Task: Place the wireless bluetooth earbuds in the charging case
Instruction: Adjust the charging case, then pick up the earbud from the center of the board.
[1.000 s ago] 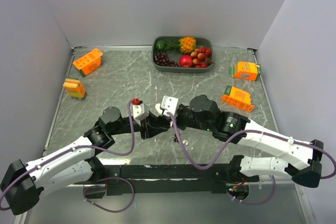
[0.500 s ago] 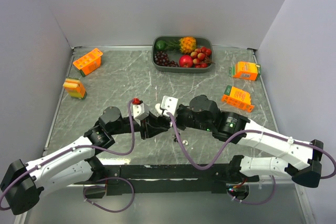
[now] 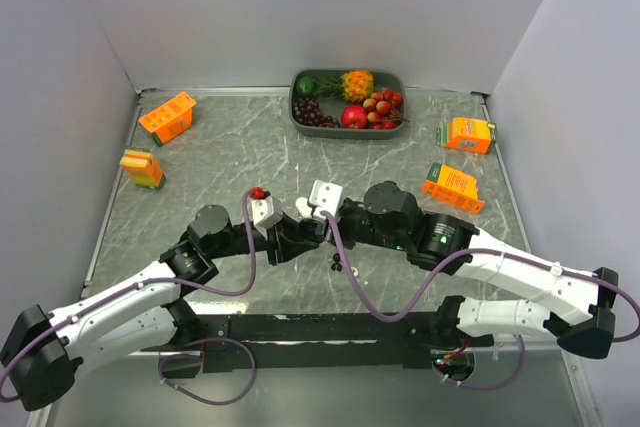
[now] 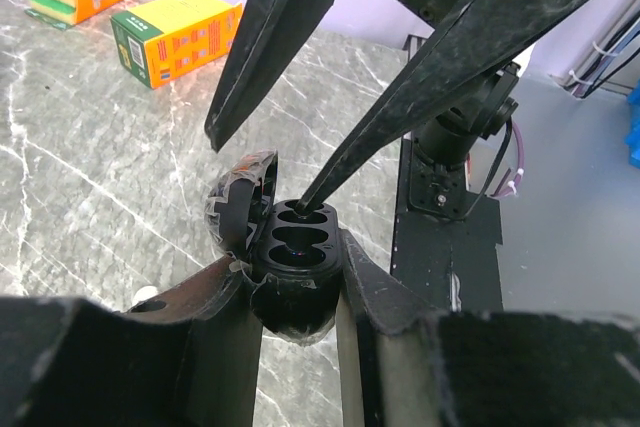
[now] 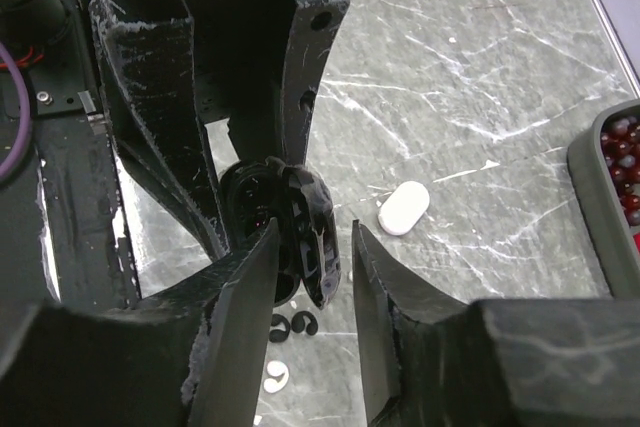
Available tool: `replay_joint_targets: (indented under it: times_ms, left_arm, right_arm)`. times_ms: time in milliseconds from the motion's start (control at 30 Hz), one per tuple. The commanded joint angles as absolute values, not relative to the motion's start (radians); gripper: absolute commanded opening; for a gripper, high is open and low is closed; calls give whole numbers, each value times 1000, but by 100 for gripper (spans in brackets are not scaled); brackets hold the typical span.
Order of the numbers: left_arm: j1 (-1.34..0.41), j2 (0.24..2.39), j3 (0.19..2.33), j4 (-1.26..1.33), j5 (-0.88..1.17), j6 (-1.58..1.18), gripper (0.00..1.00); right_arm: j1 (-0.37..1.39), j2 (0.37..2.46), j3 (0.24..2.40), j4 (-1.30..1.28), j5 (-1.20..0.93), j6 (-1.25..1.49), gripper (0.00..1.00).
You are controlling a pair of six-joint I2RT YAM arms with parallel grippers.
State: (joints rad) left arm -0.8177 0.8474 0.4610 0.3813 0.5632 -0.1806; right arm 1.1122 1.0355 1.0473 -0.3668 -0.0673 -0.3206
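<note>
The black charging case (image 4: 295, 247) is off the table with its lid (image 4: 243, 209) swung open, and my left gripper (image 4: 292, 282) is shut on its lower body. My right gripper (image 5: 314, 232) stands open right over it. One fingertip (image 4: 305, 202) rests at the far socket and the other is beside the lid (image 5: 320, 242). I cannot tell whether a bud sits in that socket. Two black earbuds (image 5: 292, 324) and a white one (image 5: 272, 377) lie on the table under the case. In the top view both grippers meet at the table's middle (image 3: 305, 232), with the black buds (image 3: 343, 267) just right of them.
A white oval case (image 5: 403, 207) lies shut on the marble beyond the grippers. A grey fruit tray (image 3: 294, 107) stands at the back. Orange cartons lie at the left (image 3: 167, 117) (image 3: 142, 168) and right (image 3: 468, 134) (image 3: 452, 187).
My right gripper's jaws have spread apart over the open case. The left gripper tightened slightly on the case and stayed where it was.
</note>
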Motion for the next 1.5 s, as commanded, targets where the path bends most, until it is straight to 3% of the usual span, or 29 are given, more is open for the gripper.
replay_joint_targets:
  times_ms: [0,200,267,300,433,667,867,1167,1467]
  left_arm:
    - [-815,830,463,446,551,-198,1]
    - [-815,851,482,417,532,-215,1]
    - [-815,857,479,419,515,-236,1]
    - [-815,856,473,423,511,-244,1]
    - [-816,812,431,465,421,-296,1]
    - [-833,677,315,616,244,-339,1]
    - [-954,640,269,600,75,-278,1]
    - [-1097,555,249,517,-117,-262,1]
    - [-1111,512,209,511,-138,-284,1]
  right_arm:
    - [1112,1000,1098,-347,-49,-308,44]
    - [1112,960,1077,-308,15,-282,47]
    - [1108,928,1054,-266,60,-252,73]
    - [1104,889,1025,-223,108,-238,78]
    - [1048,781,931,-149,219,-121,82]
    - [747,756,848,-327,6,233,76]
    - [739,935,812,-462,-86,339,61]
    - [739,1017,713,-468,-113,400,39]
    - [742,1101,607,-443,-184,400,45]
